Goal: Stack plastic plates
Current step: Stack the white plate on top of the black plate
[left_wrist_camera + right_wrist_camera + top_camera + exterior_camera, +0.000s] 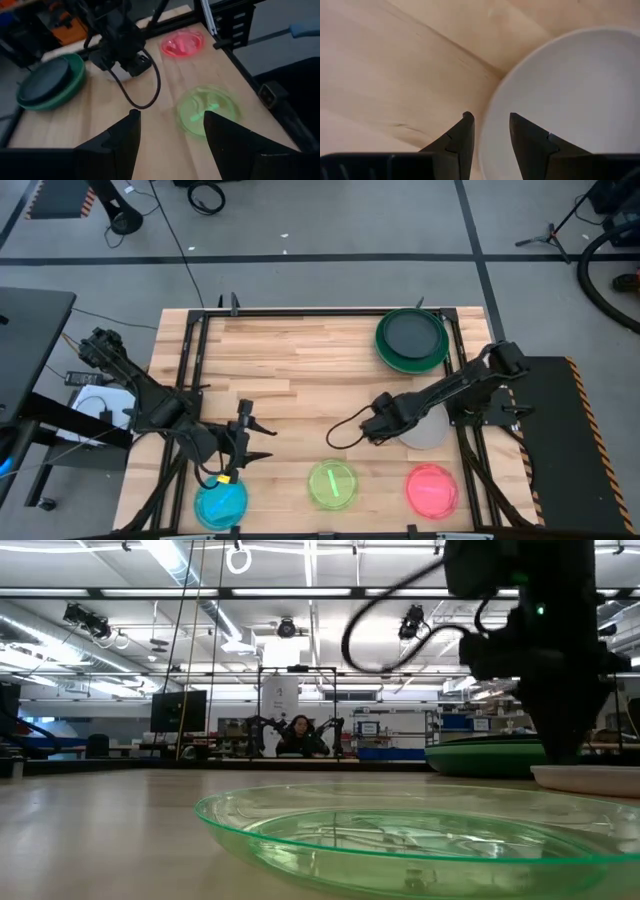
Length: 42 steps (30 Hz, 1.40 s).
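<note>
My right gripper [390, 430] [490, 120] points down, open, at the left rim of the pale grey plate [430, 435] [570, 85], one finger over the plate and one outside it. At the table's far right corner, a black-grey plate [410, 333] lies on top of a green plate stack [388, 352]. Three small translucent plates lie flat along the near edge: blue [220, 502], yellow-green [332, 484] [207, 107] and pink [432, 489] [182, 42]. My left gripper [247, 442] [170, 125] hovers open above the table, just beyond the blue plate. My right gripper comes from above, its fingers on either side of the pale grey plate's left rim [492, 107]. The plate lies flat on the table. I cannot tell whether the fingers touch the rim.
A black metal frame [300, 312] runs around the wooden table top. Bare wood lies across the middle and far left [280, 370]. A black cable [345, 432] loops from the right arm over the table. A person [300, 735] sits far behind the table.
</note>
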### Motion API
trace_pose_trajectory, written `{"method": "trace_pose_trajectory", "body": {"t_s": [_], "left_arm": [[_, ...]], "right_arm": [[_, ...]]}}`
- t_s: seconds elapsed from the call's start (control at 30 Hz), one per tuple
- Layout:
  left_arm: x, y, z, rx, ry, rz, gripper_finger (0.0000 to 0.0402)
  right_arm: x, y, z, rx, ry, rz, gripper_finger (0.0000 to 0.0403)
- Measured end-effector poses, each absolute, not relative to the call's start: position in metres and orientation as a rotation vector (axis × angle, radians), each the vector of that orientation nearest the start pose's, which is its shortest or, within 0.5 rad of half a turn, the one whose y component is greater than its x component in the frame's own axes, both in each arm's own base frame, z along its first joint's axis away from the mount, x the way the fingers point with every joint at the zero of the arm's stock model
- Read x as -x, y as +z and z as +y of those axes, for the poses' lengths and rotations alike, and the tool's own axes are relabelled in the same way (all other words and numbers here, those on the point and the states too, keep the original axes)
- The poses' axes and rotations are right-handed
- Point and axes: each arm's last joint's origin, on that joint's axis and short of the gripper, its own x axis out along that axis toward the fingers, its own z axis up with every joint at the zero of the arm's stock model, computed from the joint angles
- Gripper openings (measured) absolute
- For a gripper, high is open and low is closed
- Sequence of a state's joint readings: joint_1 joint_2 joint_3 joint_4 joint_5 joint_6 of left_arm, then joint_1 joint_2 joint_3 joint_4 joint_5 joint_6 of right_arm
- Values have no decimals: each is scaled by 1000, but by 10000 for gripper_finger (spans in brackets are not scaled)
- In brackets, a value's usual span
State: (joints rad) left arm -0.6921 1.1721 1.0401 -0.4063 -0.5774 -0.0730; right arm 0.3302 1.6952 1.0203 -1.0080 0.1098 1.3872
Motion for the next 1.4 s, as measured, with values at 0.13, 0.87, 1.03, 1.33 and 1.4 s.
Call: {"method": "trace_pose_trajectory", "body": {"t_s": [0.13,0.87,1.03,1.33,1.4], "left_arm": [[-196,325,-150,-196,-104,453,222],[-203,311,-168,-215,-127,485,222],[-218,287,-157,-161,11,632,222],[-227,268,-100,-50,392,846,221],[-230,267,-90,-49,429,860,221]], "right_arm": [[-260,145,87,-669,-959,1485,132],[-247,206,70,-523,-576,1394,12],[-226,232,52,-446,-535,1392,12],[-220,286,36,-190,-552,1401,12],[-223,293,30,-86,-534,1389,12]]}}
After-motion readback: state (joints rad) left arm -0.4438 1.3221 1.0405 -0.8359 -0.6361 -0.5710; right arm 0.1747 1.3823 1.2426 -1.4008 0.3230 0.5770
